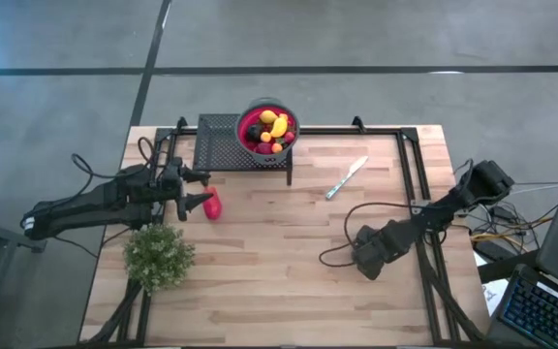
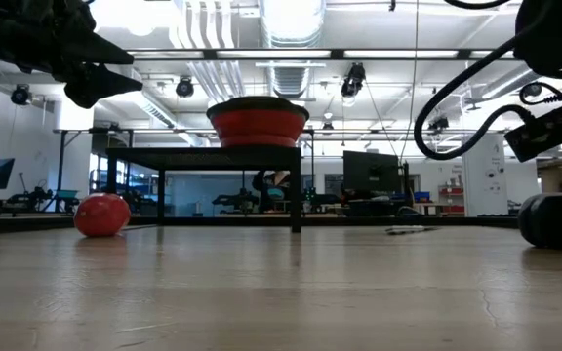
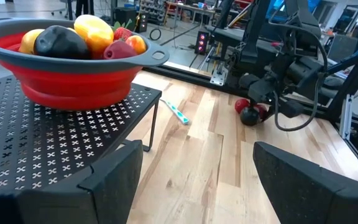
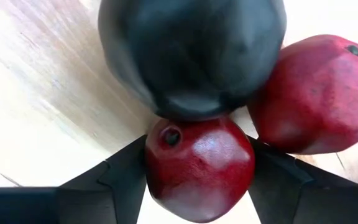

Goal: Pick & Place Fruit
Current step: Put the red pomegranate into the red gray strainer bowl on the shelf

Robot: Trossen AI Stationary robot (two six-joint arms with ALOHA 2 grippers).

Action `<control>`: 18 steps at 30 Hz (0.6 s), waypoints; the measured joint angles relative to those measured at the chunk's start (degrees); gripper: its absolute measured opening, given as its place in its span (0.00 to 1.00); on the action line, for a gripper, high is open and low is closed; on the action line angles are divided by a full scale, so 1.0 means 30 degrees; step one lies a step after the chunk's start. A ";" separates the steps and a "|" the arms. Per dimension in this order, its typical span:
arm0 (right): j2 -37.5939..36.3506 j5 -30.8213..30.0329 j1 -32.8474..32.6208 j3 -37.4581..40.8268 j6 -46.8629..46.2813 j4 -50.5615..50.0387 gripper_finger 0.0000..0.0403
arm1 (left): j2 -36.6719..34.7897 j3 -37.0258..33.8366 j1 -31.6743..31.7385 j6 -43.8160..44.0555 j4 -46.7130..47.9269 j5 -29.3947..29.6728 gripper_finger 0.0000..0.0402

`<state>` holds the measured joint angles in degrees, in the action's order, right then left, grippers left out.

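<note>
Near the bench's right edge, the right gripper [image 4: 197, 180] holds its part-open fingers around one glossy dark-red fruit [image 4: 199, 167]; one black fruit [image 4: 191, 53] and a second red fruit [image 4: 319, 93] touch it. Near the left edge, the left gripper [image 1: 194, 189] hangs spread well above one larger red piece [image 1: 212, 205]. At the far edge, one red bowl [image 3: 73, 81] on a black rack [image 3: 48, 140] holds mixed fruits. No readable writing.

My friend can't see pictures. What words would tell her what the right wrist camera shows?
Close up, the right gripper has its two dark fingers on either side of a small shiny red fruit on the wooden table. A big dark fruit sits just beyond it, touching it, and another red fruit lies beside them.
</note>
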<state>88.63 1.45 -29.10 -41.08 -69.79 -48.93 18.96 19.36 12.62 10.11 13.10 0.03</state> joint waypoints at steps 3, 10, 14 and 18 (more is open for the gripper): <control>-0.0235 -0.0031 -0.0007 0.0046 0.0011 0.0069 0.56 | 0.0000 0.0004 0.0002 -0.0056 0.0123 0.0000 0.78; -0.1203 -0.0122 -0.0013 0.0124 -0.0044 0.0571 0.57 | 0.0000 0.0003 -0.0005 -0.0117 0.1001 0.0000 0.78; -0.1634 0.0459 -0.0007 0.0124 0.0457 0.0359 0.55 | 0.0000 0.0002 -0.0005 -0.0032 0.1366 0.0003 0.78; -0.2288 0.2077 -0.0009 0.0117 0.0807 0.0236 0.54 | 0.0015 0.0005 -0.0005 0.0015 0.1571 0.0000 0.78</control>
<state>81.76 7.69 -29.13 -40.73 -67.37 -48.23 19.00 19.38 12.60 10.15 17.82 0.03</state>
